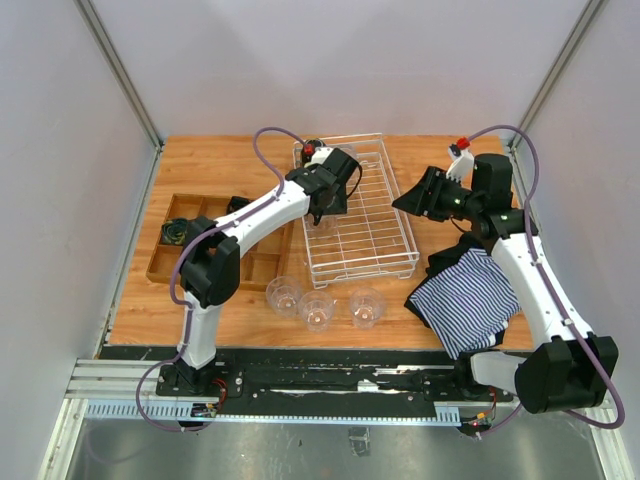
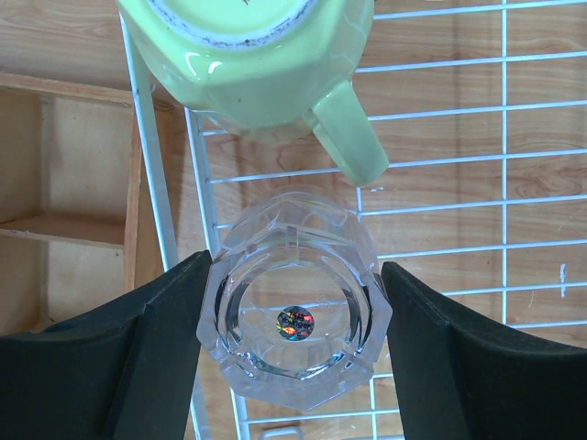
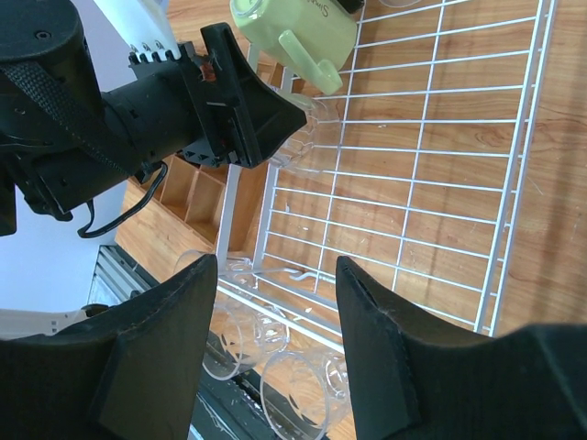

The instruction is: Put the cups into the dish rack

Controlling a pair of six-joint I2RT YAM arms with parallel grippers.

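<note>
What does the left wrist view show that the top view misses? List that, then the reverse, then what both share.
Left wrist only: the left pincer gripping a clear glass, the sticker in its base, the green mug next to it. Top only: three glasses on the table, the striped cloth, the right pincer. Both: the wire rack and wooden tray.

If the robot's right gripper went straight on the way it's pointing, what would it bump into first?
Most likely the dish rack. The right gripper, jaws open and empty, aims at its white wire grid. Depth is hard to judge, so I can't tell whether it would meet the side wall or the floor first.
</note>
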